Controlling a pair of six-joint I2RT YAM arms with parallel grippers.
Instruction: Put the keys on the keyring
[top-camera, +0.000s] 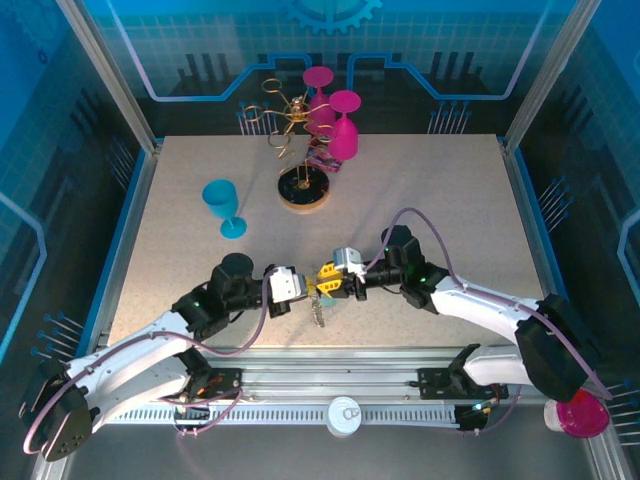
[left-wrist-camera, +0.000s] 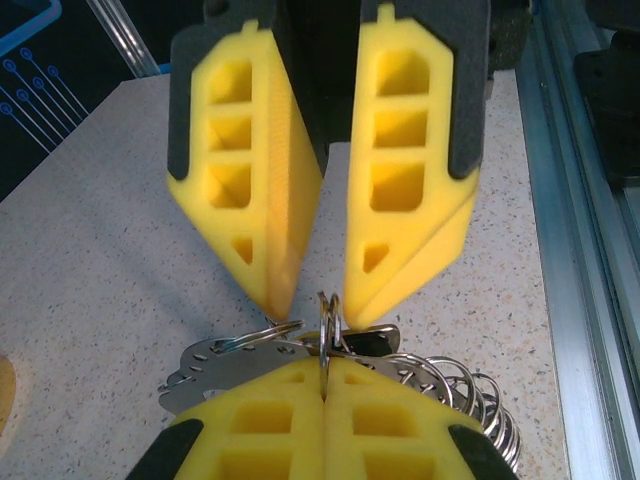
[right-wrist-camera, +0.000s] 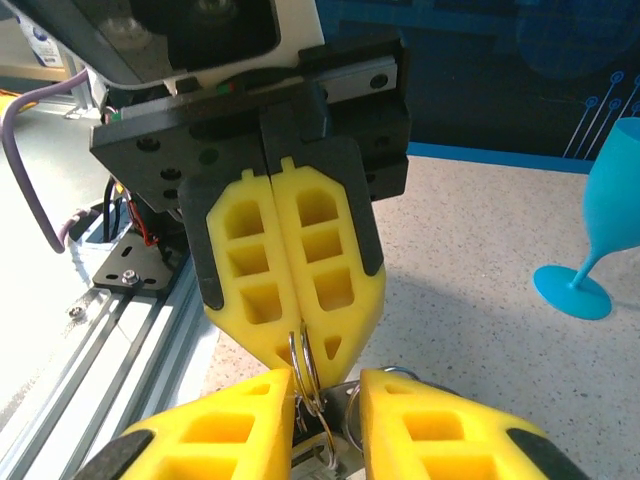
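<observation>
Top external: speckled beige desk (top-camera: 440, 200) inside a blue-lit enclosure. Teal goblet (top-camera: 225, 210) on the left, gold wire rack (top-camera: 303, 190) and pink goblets (top-camera: 345, 135) at the back. Both arms reach inward, wrists meeting tip to tip near the front edge. Left fingers (left-wrist-camera: 265, 410) closed on the silver keyring (left-wrist-camera: 327, 325), keys (left-wrist-camera: 215, 365) bunched on it. Right fingers (left-wrist-camera: 400, 200) parted, straddling the same keyring, not clamping.

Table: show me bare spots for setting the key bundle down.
Free: the table right of the pink goblets, beyond the right arm; the far-left corner behind the blue goblet. Crowded: near centre, where fingers meet over the keys, and around the wire rack.
</observation>
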